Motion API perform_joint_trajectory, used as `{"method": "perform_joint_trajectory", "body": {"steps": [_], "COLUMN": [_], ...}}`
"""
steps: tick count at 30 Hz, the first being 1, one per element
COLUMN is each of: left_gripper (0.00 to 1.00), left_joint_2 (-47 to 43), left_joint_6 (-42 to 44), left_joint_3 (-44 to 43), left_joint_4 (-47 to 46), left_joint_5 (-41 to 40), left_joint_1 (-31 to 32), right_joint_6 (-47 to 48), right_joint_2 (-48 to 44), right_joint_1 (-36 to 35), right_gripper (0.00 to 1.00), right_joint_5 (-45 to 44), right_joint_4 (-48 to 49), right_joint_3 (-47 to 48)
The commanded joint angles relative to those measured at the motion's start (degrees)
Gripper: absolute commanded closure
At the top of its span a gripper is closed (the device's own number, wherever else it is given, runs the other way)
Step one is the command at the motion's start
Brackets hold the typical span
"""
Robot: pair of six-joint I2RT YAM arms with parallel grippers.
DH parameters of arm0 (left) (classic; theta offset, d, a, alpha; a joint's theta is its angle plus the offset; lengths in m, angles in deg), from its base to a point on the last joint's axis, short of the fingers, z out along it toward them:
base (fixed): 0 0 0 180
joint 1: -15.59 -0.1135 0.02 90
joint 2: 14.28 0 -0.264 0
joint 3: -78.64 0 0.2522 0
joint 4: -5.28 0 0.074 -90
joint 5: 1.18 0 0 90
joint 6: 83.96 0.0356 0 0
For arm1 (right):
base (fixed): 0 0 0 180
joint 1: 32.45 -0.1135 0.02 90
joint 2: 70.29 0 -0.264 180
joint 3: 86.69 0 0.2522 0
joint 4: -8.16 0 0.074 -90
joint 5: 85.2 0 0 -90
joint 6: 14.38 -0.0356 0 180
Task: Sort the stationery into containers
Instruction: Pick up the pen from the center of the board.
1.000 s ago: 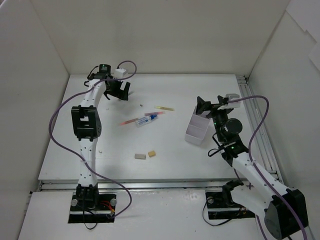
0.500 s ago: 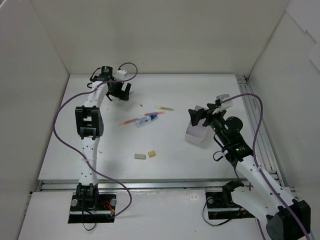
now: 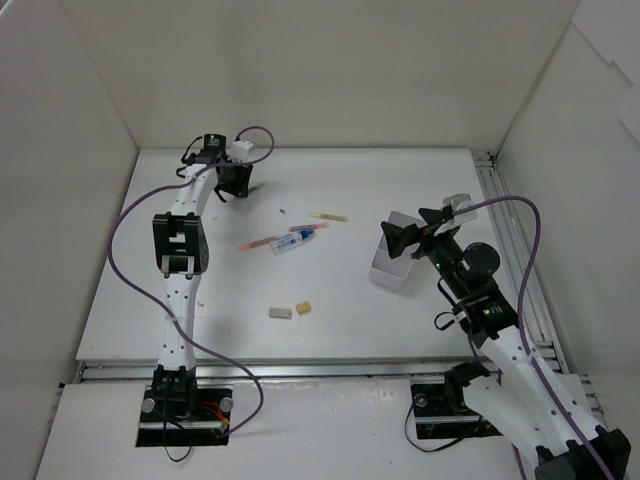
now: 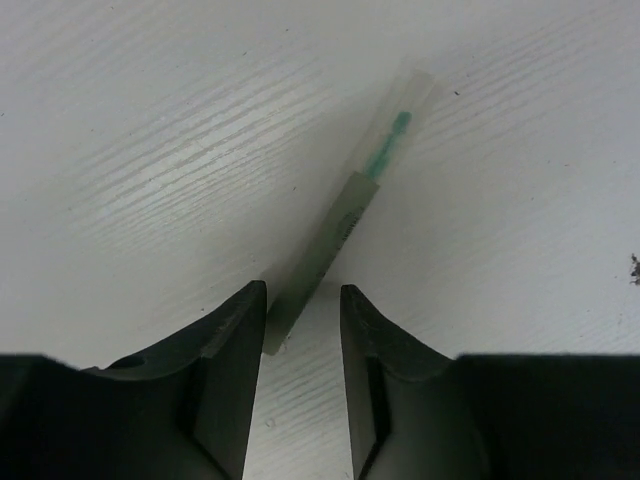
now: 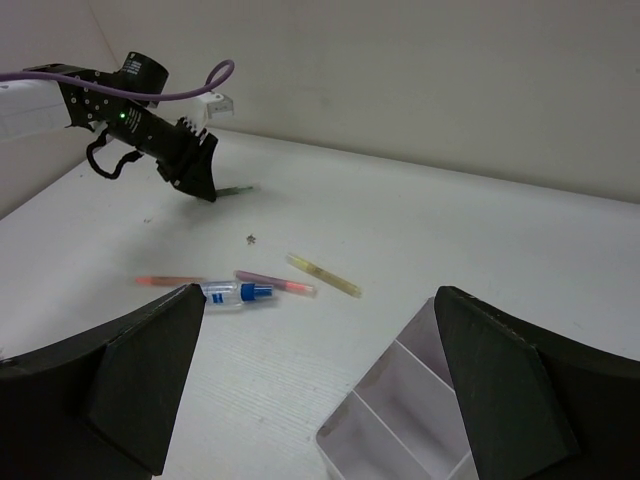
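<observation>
Left tool (image 4: 302, 292): jaws slightly apart, not clamped, straddling one end of the thin grey-green plastic pen (image 4: 345, 215). The pen lies flat on the white tabletop (image 4: 150, 150), near its far-left corner. Right tool (image 5: 320, 300): jaws wide apart, positioned above the white three-compartment plastic box (image 3: 390, 272).

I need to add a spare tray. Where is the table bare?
Bare: the far right corner beyond the box; the near strip between erasers and box. Crowded: the middle, with pens and tube, and the far left, where the left end effector straddles a green pen.
</observation>
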Motion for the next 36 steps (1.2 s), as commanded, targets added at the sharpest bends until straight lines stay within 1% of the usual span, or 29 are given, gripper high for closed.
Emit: {"method": "perform_joint_trajectory", "body": {"steps": [1, 3, 5, 7, 8, 10, 13, 15, 17, 19, 21, 23, 24, 26, 27, 28, 30, 31, 32, 33, 34, 35, 36], "left_gripper": [0.7, 0.82, 0.88, 0.89, 0.9, 0.92, 1.0, 1.0, 1.0, 1.0, 1.0, 1.0, 1.0, 1.0, 1.0, 1.0, 1.0, 1.0, 1.0, 1.0, 1.0, 1.0, 1.0], "left_joint_2": [-2.07, -2.07, -2.07, -1.9, -1.81, -1.55, -0.06, -0.58, -3.21, -5.93, -10.41, -15.24, -17.08, -23.32, -25.6, -31.02, -36.15, -41.22, -43.53, -45.99, -50.8, -52.94, -57.05], "left_joint_6": [0.64, 0.46, 0.81, 1.34, 3.08, 4.67, 6.88, 6.88, 6.61, 5.91, 4.34, 2.75, 1.09, -0.76, -1.81, -4.26, -7.0, -9.53, -11.04, -12.36, -13.41, -17.6, -19.04], "left_joint_3": [-2.76, -2.49, -2.32, -2.31, -2.05, -1.0, -2.13, -1.44, 1.28, 3.39, 5.33, 5.42, 5.77, 8.66, 10.76, 16.09, 22.18, 28.65, 31.84, 35.09, 41.65, 44.85, 48.28], "left_joint_4": [-1.29, -1.65, -1.82, -1.83, -1.91, -2.0, -0.07, -0.67, -1.82, -3.75, -5.33, -5.69, -6.39, -7.88, -10.76, -12.7, -18.84, -20.96, -22.9, -27.27, -28.88, -32.9, -34.76], "left_joint_5": [-1.0, -1.44, -2.06, -4.42, -5.04, -9.16, -10.85, -10.15, -9.54, -7.17, -4.71, -2.6, -0.06, 2.85, 5.12, 6.19, 9.78, 11.11, 12.25, 13.48, 13.58, 13.41, 12.8], "left_joint_1": [-0.52, -0.52, -0.52, 0.09, 0.09, 1.93, 2.73, 2.73, 2.73, 2.73, 2.73, 2.73, 2.73, 2.73, 2.73, 2.73, 2.73, 3.25, 3.26, 3.78, 4.74, 5.27, 6.67], "right_joint_6": [0.59, 0.59, 0.59, 0.77, 0.94, 0.86, 0.6, 0.42, 0.42, 0.07, -0.89, -1.86, -2.82, -4.14, -5.8, -6.69, -10.19, -11.35, -13.19, -14.16, -15.04, -15.92, -16.1], "right_joint_2": [-1.17, -1.61, -2.05, -2.4, -2.66, -3.02, -2.93, -2.66, -2.05, -1.53, -0.38, 1.37, 2.07, 4.1, 4.89, 6.03, 7.35, 8.75, 9.28, 9.98, 11.56, 12.27, 13.15], "right_joint_1": [-0.29, -0.3, -0.38, -0.38, -0.3, -0.21, -0.29, -0.29, -0.29, -0.3, -0.38, -0.3, -0.38, -0.47, -0.47, -0.56, -0.56, -0.73, -0.65, -1.08, -1.26, -1.96, -3.18], "right_gripper": [0.02, 0.02, 0.02, 0.02, 0.02, 0.02, 0.02, 0.02, 0.02, 0.02, 0.02, 0.02, 0.02, 0.02, 0.02, 0.02, 0.02, 0.02, 0.02, 0.02, 0.02, 0.02, 0.02], "right_joint_5": [-1.23, -1.93, -2.8, -3.16, -3.6, -4.04, -4.13, -3.6, -3.34, -3.25, -2.9, -2.2, -1.5, -1.4, -1.32, -1.4, -2.37, -2.46, -2.2, -1.76, -1.76, -1.76, -1.84], "right_joint_4": [2.13, 1.26, 0.9, 0.37, 0.2, 0.2, 0.81, 1.07, 0.9, 0.72, 0.81, 0.37, 0.02, -0.59, -0.6, -0.77, -0.51, 0.28, 0.81, 1.51, 2.21, 3.0, 3.36], "right_joint_3": [1.86, 2.12, 2.12, 2.12, 2.21, 1.95, 1.86, 2.12, 2.3, 2.82, 3.44, 4.66, 5.11, 5.81, 6.16, 6.25, 6.43, 6.52, 6.95, 7.04, 7.13, 7.83, 8.36]}}
